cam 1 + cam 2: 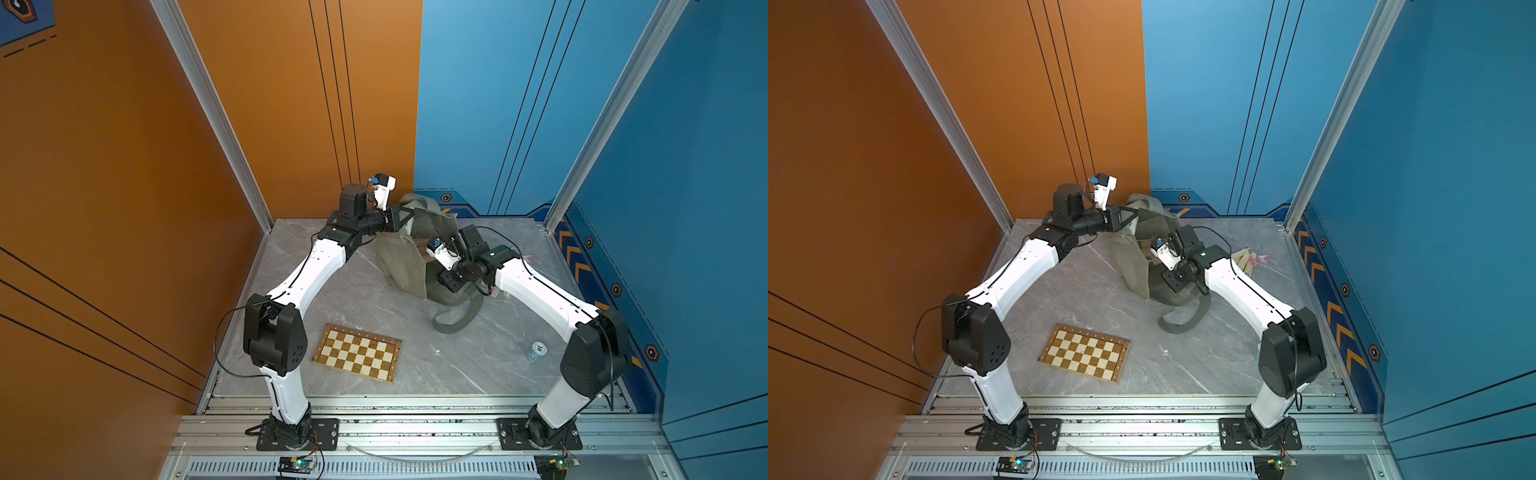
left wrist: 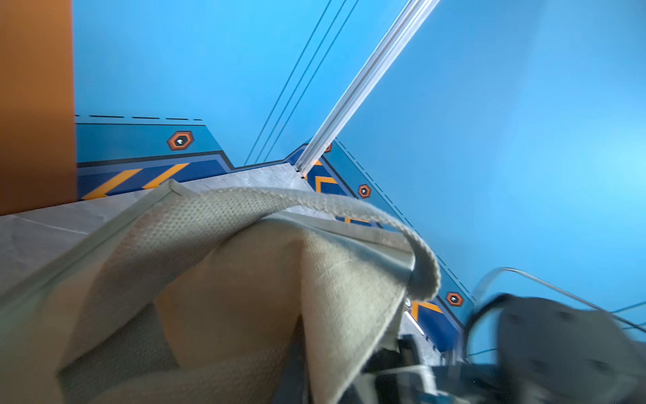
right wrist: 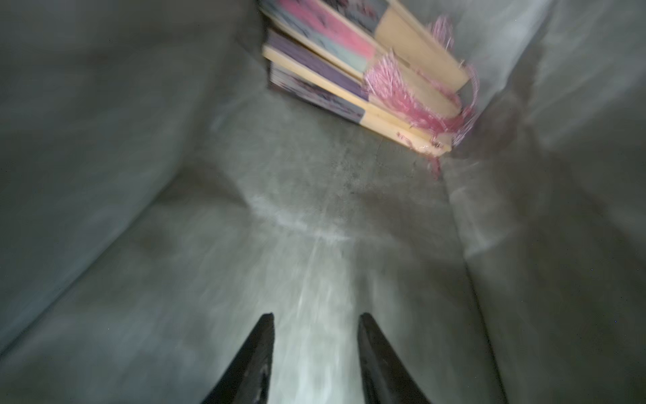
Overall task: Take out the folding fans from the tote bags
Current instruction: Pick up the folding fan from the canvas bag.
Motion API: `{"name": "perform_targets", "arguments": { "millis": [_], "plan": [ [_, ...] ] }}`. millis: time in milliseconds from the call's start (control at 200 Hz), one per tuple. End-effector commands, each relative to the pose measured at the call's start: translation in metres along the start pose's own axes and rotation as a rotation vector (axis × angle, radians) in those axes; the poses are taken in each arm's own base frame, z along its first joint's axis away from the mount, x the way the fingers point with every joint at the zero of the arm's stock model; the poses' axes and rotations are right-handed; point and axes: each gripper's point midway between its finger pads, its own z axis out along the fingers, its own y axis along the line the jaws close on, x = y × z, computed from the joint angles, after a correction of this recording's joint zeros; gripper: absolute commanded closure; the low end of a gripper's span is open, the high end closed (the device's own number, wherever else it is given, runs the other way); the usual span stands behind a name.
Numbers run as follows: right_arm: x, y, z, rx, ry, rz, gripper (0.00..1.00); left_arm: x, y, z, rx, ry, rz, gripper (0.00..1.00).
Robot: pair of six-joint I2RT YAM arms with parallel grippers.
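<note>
- Well, the left gripper (image 1: pixel 409 215) is pinched tight on the rim of the tote bag (image 1: pixel 399 259). It holds that side up off the table (image 1: pixel 365 303), so the mouth gapes toward the right arm.
- The right gripper (image 3: pixel 316 316) is down inside the bag, jaws partly apart with nothing between them. Only grey-green cloth lies ahead of the tips.
- Several folding fans (image 3: pixel 353 70) are stacked in a corner of the bag's inside, off the gripper's line. They have pale ribs, pink and purple leaves, and pink tassels tangled over their ends.
- Outside, some loose fans (image 1: pixel 1248 261) lie on the table beyond the right arm, so I'd judge the job partly done.
- The step in hand, as I read it, is reaching in for another fan.
- The next move calls for swinging the jaws toward the stack and straddling one fan across its narrow width. Then it must close and draw the fan out through the mouth without snagging tassels or cloth.
- The chessboard (image 1: pixel 357 353) lies well apart near the front and has no part in this.
</note>
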Motion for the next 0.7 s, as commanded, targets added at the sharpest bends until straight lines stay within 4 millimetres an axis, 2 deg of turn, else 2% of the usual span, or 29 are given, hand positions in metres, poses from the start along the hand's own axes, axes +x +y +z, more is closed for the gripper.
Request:
{"name": "perform_targets", "arguments": {
  "millis": [0, 100, 310, 446, 566, 611, 626, 696],
  "plan": [
    [-0.013, -0.017, 0.013, 0.051, -0.001, 0.084, 0.53, -0.008, -0.024, -0.006, 0.102, -0.01, 0.026, 1.0],
    [-0.022, -0.02, 0.029, 0.018, 0.002, 0.18, 0.47, -0.006, -0.027, -0.009, 0.115, 0.0, 0.018, 1.0],
    [-0.039, -0.024, 0.048, -0.035, -0.004, 0.379, 0.43, 0.002, -0.028, -0.014, 0.107, 0.007, 0.007, 1.0],
    [-0.044, -0.03, 0.059, -0.112, -0.008, 0.624, 0.38, 0.005, -0.024, -0.024, 0.055, -0.017, 0.024, 1.0],
    [-0.039, -0.029, 0.078, -0.188, 0.02, 0.831, 0.36, 0.013, -0.024, -0.031, 0.019, -0.023, 0.031, 1.0],
    [-0.04, -0.03, 0.079, -0.201, 0.016, 0.89, 0.36, 0.017, -0.027, -0.033, 0.015, -0.019, 0.033, 1.0],
    [-0.033, -0.028, 0.091, -0.202, 0.044, 0.911, 0.36, 0.018, -0.027, -0.034, 0.012, -0.017, 0.031, 1.0],
    [-0.029, -0.028, 0.103, -0.204, 0.059, 0.981, 0.35, 0.026, -0.029, -0.035, 0.002, -0.003, 0.029, 1.0]
  ]
}}
